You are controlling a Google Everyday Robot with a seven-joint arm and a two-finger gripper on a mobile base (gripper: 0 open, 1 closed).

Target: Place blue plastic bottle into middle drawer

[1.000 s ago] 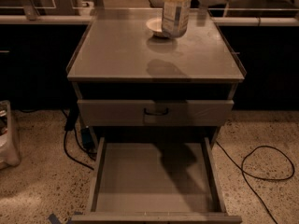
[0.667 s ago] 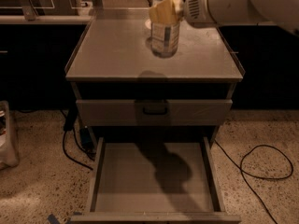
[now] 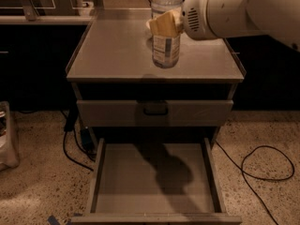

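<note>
The blue plastic bottle [image 3: 166,50] hangs upright just above the grey cabinet top [image 3: 112,50], near its middle. Its cap is cut off by the top edge of the view. My gripper [image 3: 165,25] reaches in from the upper right on a thick white arm, and its tan fingers [image 3: 161,26] are shut on the bottle's upper body. Below, the middle drawer [image 3: 117,182] is pulled far out at the foot of the cabinet, its flat grey floor bare. The shadow of bottle and arm falls on that floor.
A shut grey drawer front with a small black handle [image 3: 155,108] sits between cabinet top and open drawer. A black cable [image 3: 262,165] loops on the speckled floor at right, more cables [image 3: 70,144] lie at left, and a pale object [image 3: 7,139] stands far left.
The gripper has carried the bottle from the back of the cabinet top forward and a little left, toward the front edge. The white bowl behind it is now mostly hidden.
</note>
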